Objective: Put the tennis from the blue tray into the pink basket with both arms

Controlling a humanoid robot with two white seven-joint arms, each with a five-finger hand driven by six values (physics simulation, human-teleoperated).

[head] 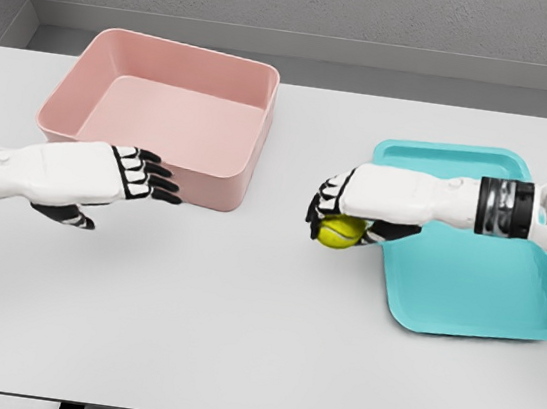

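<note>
A yellow-green tennis ball (339,232) hangs just left of the blue tray (475,282), over the white table. My right hand (337,218) is curled over it from above and holds it. The pink basket (164,115) stands at the back left, open side up and with nothing in it. In front of the basket's near wall my left hand (146,180) reaches rightward with its fingers stretched out flat, holding nothing. A gap of bare table separates the two hands.
The white table (238,321) runs wide in front of both hands. Its front edge lies near the bottom of the view. A grey wall stands behind the table.
</note>
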